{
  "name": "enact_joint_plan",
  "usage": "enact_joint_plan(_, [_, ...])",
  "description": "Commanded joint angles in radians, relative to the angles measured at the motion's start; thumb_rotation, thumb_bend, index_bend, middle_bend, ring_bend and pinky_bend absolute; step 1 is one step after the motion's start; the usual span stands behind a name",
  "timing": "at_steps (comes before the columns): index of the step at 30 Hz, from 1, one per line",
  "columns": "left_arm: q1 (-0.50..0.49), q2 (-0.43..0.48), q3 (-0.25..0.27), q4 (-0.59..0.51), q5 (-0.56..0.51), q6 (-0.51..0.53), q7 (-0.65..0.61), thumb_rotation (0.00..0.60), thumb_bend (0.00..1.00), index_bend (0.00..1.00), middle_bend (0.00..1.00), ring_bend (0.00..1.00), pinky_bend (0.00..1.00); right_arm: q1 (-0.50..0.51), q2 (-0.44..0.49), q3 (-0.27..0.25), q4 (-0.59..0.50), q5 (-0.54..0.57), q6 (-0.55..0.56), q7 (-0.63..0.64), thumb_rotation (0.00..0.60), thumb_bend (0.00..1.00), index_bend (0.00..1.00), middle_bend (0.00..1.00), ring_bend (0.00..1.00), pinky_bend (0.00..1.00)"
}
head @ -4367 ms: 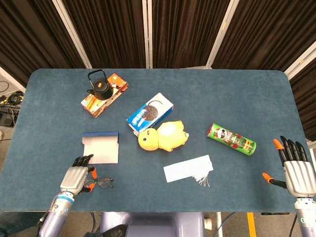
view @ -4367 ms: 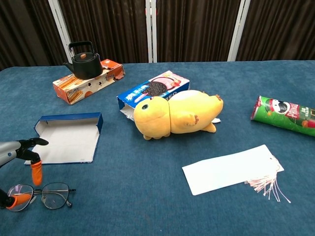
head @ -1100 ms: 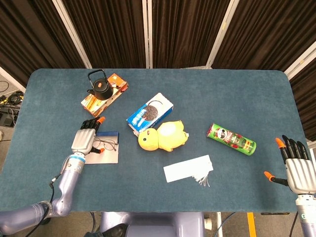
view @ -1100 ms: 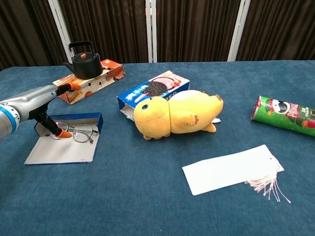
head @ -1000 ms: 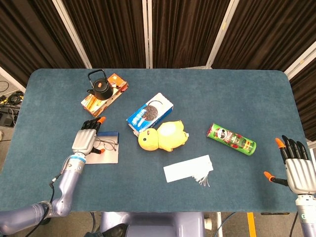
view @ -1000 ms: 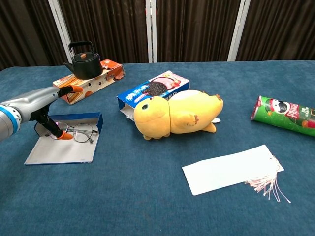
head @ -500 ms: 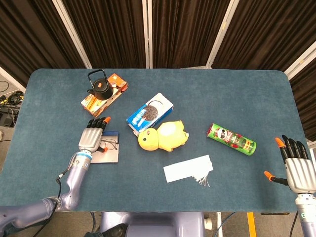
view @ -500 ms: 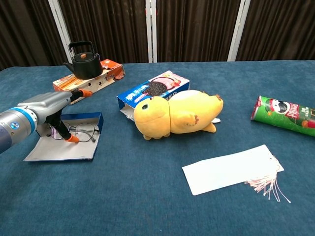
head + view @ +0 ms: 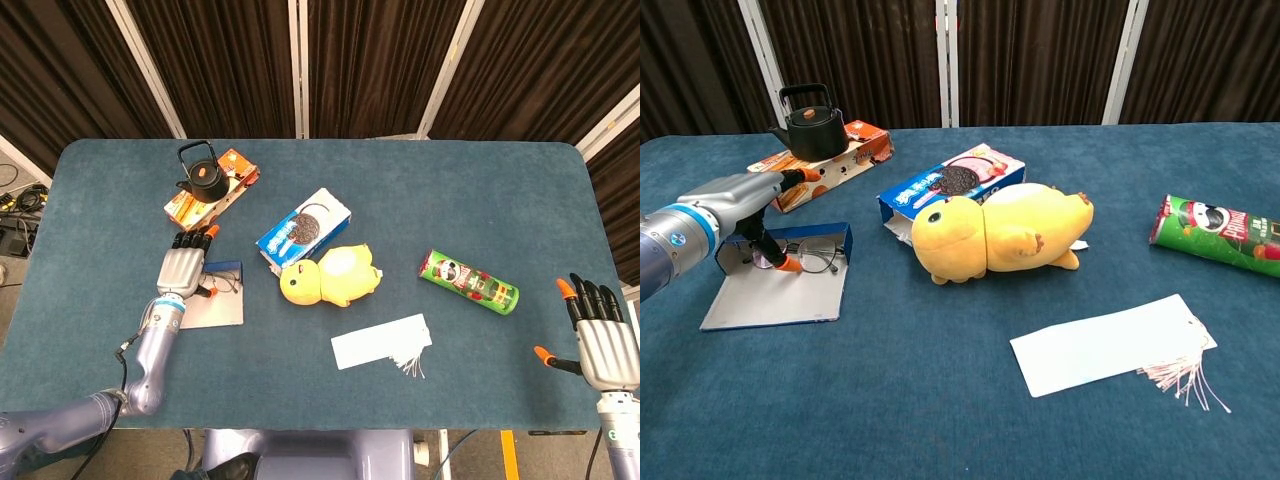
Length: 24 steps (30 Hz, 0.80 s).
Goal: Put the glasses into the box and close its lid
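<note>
The shallow blue box point(image 9: 826, 236) lies open at the front left, its white lid point(image 9: 772, 296) flat on the cloth toward me. The thin wire glasses point(image 9: 816, 261) rest in the box tray against its blue wall. My left hand point(image 9: 748, 204) reaches over the tray and has let go of the glasses, its orange-tipped thumb beside the left lens. From the head view the left hand point(image 9: 182, 268) covers the left part of the box point(image 9: 222, 304), with the glasses point(image 9: 228, 283) poking out beside it. My right hand point(image 9: 601, 343) hovers at the front right edge, fingers spread, holding nothing.
A black kettle point(image 9: 808, 122) stands on an orange carton point(image 9: 838, 160) behind the box. To its right lie a blue cookie box point(image 9: 952, 186) and a yellow plush duck point(image 9: 1000, 234). A white paper tag point(image 9: 1108, 344) and a green chip can point(image 9: 1218, 234) lie further right.
My left hand carried the glasses from the table's front edge into the box tray. In the last half second hand, glasses and box shifted slightly right and back. The right hand stayed put.
</note>
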Motion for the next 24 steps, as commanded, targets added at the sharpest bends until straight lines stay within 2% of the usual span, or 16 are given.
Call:
enact_joint_plan(1, [-0.005,-0.012,-0.008,0.024,0.002,-0.004,-0.016,0.6,0.0,0.0,0.0,0.0,0.0,0.001,-0.001,0.0,0.0,0.0,-0.002,-0.001,0.6,0.0,0.01,0.0,0.0,0.0])
enact_joint_plan(8, [-0.005,-0.036,-0.024,0.078,0.042,0.026,-0.087,0.6,0.0,0.0,0.0,0.0,0.0,0.002,-0.003,-0.001,0.002,0.004,-0.005,-0.003,0.6,0.0,0.01,0.0,0.0,0.0])
enact_joint_plan(15, [0.019,-0.013,-0.011,0.062,0.064,0.034,-0.119,0.6,0.0,0.0,0.0,0.0,0.0,0.002,-0.002,-0.004,0.0,-0.003,-0.003,0.0,0.6,0.0,0.01,0.0,0.0,0.0])
enact_joint_plan(19, [0.083,0.05,0.007,-0.069,0.089,0.101,-0.153,0.6,0.0,0.0,0.0,0.0,0.0,-0.001,0.001,-0.005,-0.006,-0.009,0.005,0.004,0.6,0.0,0.01,0.0,0.0,0.0])
enact_joint_plan(24, [0.158,0.167,0.081,-0.271,0.152,0.159,-0.14,0.6,0.0,0.0,0.0,0.0,0.0,-0.005,0.009,-0.004,-0.017,-0.015,0.016,0.017,0.6,0.0,0.01,0.0,0.0,0.0])
